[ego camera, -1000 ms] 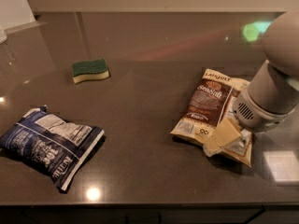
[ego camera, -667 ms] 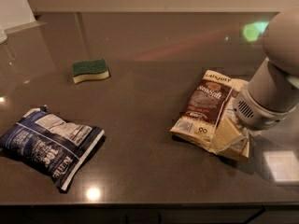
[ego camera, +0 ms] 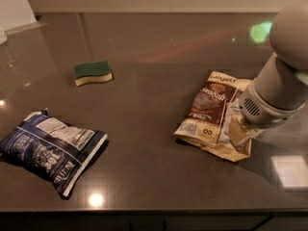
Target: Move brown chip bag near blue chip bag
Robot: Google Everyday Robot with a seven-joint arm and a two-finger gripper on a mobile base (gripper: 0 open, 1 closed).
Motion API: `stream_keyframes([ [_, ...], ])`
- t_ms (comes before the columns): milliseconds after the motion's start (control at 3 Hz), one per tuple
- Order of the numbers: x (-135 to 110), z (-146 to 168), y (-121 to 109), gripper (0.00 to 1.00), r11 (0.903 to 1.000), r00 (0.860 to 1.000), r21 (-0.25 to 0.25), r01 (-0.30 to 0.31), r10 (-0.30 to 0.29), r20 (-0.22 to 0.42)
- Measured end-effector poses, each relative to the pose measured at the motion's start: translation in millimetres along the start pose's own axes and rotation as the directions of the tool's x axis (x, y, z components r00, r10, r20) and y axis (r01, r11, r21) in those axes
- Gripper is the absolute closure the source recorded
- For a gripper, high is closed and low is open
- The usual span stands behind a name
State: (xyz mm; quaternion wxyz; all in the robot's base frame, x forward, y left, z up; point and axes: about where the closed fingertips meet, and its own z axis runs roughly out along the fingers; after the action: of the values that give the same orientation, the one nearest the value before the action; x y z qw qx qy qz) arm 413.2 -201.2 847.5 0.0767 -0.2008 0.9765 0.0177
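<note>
Lying flat on the right side of the dark bench [ego camera: 149,177], the brown chip bag [ego camera: 208,109] shows a dark brown panel with white lettering and crinkled cream edges. The tool [ego camera: 239,131] is closing on its right edge. The blue chip bag [ego camera: 48,150] lies well apart, front left.

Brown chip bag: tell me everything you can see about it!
The brown bag is a crinkly, shiny snack packet with a dark brown panel, white lettering, cream-yellow edges and a white label at its near corner. It lies on the dark counter, toward the picture's right, far from the blue bag. The robot's claw is closing on its right edge; nothing else touches it.
</note>
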Motion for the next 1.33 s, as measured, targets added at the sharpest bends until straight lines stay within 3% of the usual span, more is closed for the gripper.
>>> stream_keyframes([
  [333, -20, -13, 13, 1.00, 0.9983, 0.997, -0.007, 0.057, -0.057, 0.045],
  [667, -47, -26, 38, 1.00, 0.9890, 0.985, -0.023, 0.146, -0.144, 0.091],
  [1000, -75, -35, 70, 1.00, 0.9668, 0.961, -0.050, 0.251, -0.243, 0.130],
  [1333, -95, -37, 104, 1.00, 0.9328, 0.929, -0.082, 0.351, -0.335, 0.158],
])
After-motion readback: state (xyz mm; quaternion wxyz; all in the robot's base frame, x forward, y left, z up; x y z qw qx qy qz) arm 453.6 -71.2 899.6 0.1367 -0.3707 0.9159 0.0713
